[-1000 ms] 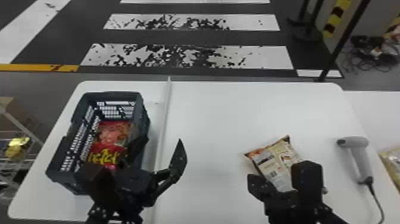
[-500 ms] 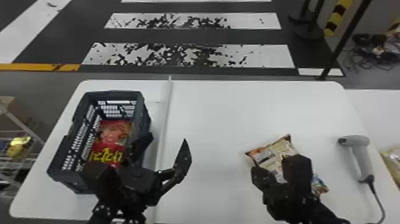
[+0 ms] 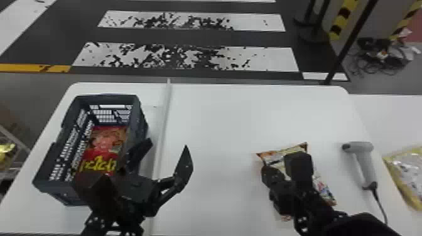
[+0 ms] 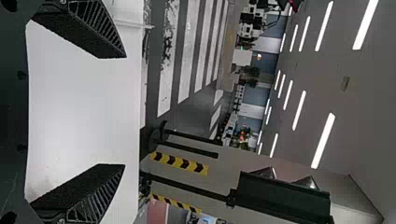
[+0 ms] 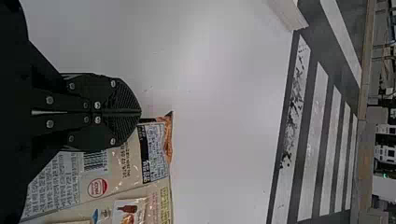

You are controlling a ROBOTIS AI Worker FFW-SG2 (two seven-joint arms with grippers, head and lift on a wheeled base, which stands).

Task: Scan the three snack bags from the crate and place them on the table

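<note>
The left hand (image 3: 167, 145) is at the near right side of the dark crate (image 3: 121, 99), its fingers wide apart with nothing between them, and a red snack bag (image 3: 105, 142) lies inside that crate. The right hand (image 3: 268, 172) has its fingers together over the edge of a beige and orange snack bag (image 3: 321, 185), which lies on the white tabletop (image 3: 219, 131) with its printed panels up, between the crate and the grey scanner (image 3: 364, 160).

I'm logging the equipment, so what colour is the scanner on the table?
The scanner is light grey with a dark front, best seen in the head view.
</note>
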